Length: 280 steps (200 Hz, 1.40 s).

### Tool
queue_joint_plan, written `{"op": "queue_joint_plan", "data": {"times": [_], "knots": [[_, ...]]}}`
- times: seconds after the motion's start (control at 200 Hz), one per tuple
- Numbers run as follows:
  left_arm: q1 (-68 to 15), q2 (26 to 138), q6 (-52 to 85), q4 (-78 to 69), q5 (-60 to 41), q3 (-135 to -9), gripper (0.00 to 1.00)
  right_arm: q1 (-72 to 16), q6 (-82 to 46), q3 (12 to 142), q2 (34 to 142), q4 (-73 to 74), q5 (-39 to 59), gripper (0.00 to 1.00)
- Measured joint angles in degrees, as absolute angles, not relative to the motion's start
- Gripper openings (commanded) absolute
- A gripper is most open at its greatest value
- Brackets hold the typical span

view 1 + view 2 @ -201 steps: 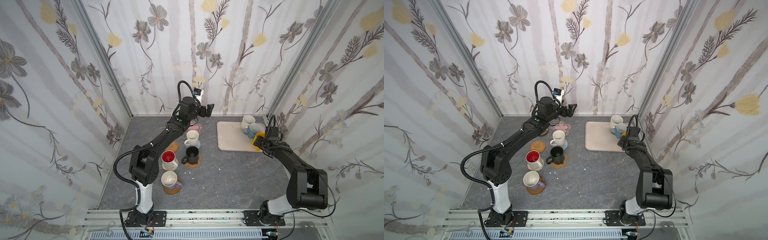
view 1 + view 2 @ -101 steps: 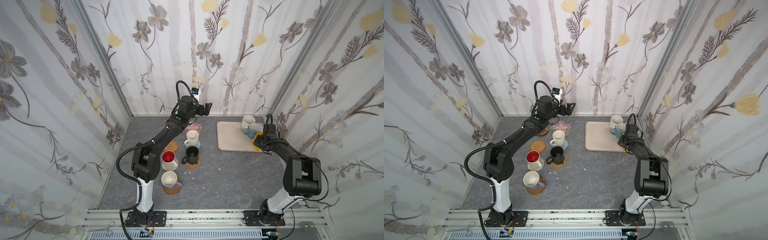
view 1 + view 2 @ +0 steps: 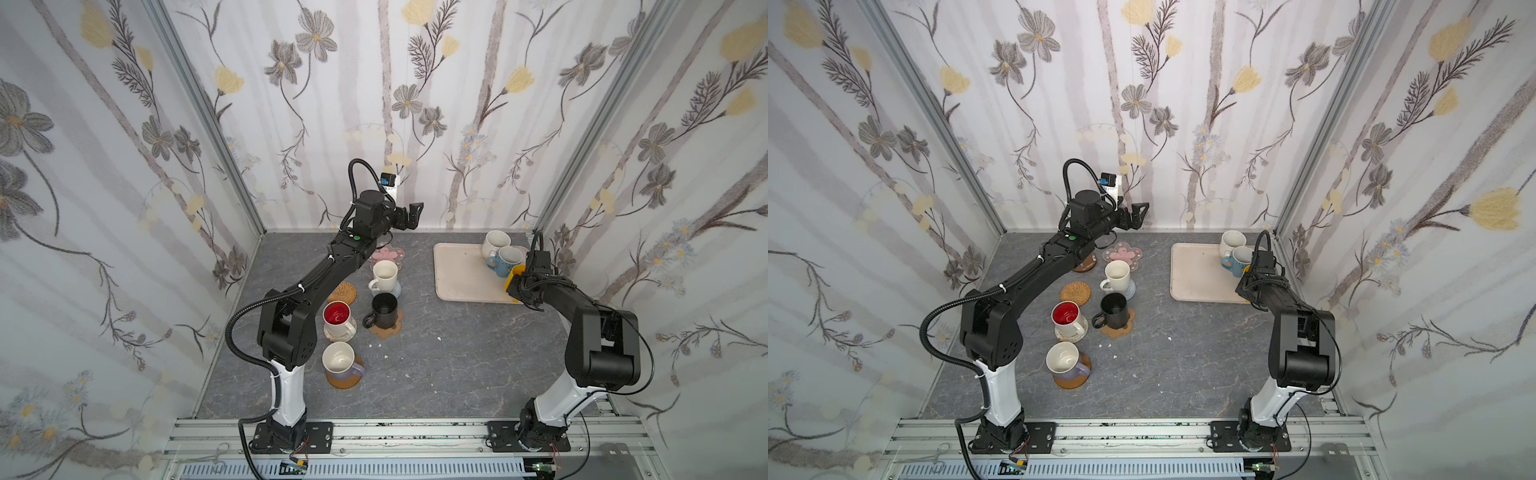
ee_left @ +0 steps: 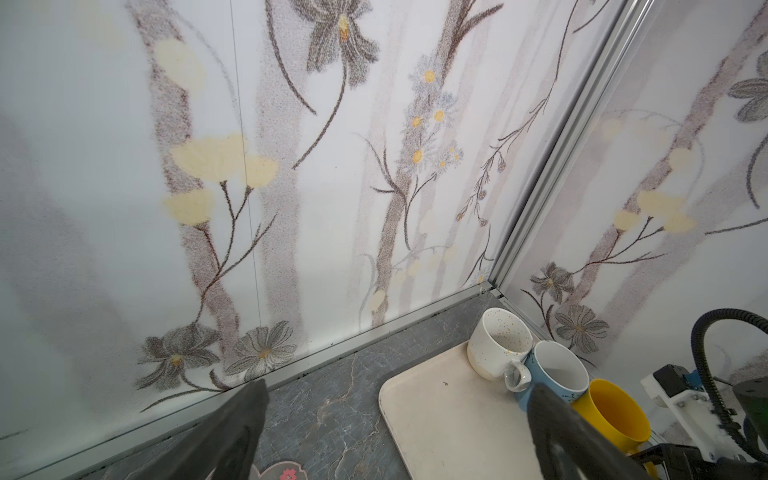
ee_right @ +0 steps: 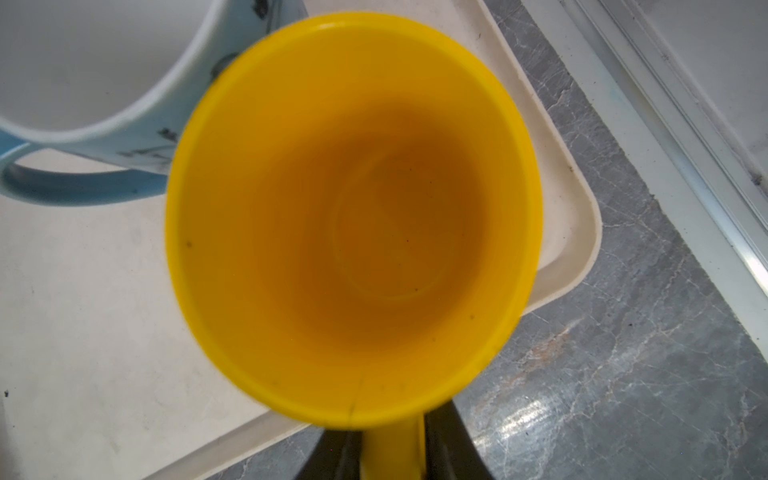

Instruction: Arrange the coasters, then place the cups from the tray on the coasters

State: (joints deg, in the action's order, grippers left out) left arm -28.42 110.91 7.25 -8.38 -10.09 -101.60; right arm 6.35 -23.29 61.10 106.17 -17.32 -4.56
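Observation:
On the beige tray (image 3: 457, 276) stand a cream cup (image 3: 494, 243), a light blue cup (image 3: 505, 261) and a yellow cup (image 3: 514, 277). My right gripper (image 5: 392, 457) is shut on the yellow cup's handle (image 5: 390, 449) at the tray's near right corner. My left gripper (image 3: 409, 214) hangs open and empty, high near the back wall. On coasters at the left stand a cream cup (image 3: 384, 275), a black cup (image 3: 384, 309), a red-lined white cup (image 3: 337, 318) and a lavender cup (image 3: 340, 361). The pink flower coaster (image 3: 388, 254) and the orange rattan coaster (image 3: 341, 292) are bare.
A brown disc coaster (image 3: 1086, 264) lies half hidden under the left arm. The right wall's metal post (image 3: 552, 208) rises just behind the tray. Small white crumbs (image 3: 378, 344) dot the grey floor.
The right gripper's jaws have closed on the yellow cup's handle. The left gripper has drifted slightly to the left, still open.

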Motion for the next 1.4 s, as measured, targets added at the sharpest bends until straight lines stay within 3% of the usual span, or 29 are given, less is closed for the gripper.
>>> {"op": "queue_joint_plan", "data": {"times": [0.315,0.699,1.109,1.399], "knots": [[-28.45,103.96,7.75,-8.34,-7.84,-97.17,1.00,6.39,-22.94,58.35,103.98,-17.10,-3.36,0.00],[-28.45,91.31,12.21,-8.43,-5.43,-86.19,1.00,4.49,-22.37,58.06,99.35,-18.26,-1.65,0.00],[-26.83,73.87,16.58,-8.25,-2.55,-69.80,1.00,-2.04,-21.54,53.89,86.80,-19.53,-0.91,0.00],[-22.92,66.35,18.94,-2.96,-2.63,-66.50,1.00,-6.70,-20.93,51.31,79.48,-21.41,-0.54,0.00]]}}
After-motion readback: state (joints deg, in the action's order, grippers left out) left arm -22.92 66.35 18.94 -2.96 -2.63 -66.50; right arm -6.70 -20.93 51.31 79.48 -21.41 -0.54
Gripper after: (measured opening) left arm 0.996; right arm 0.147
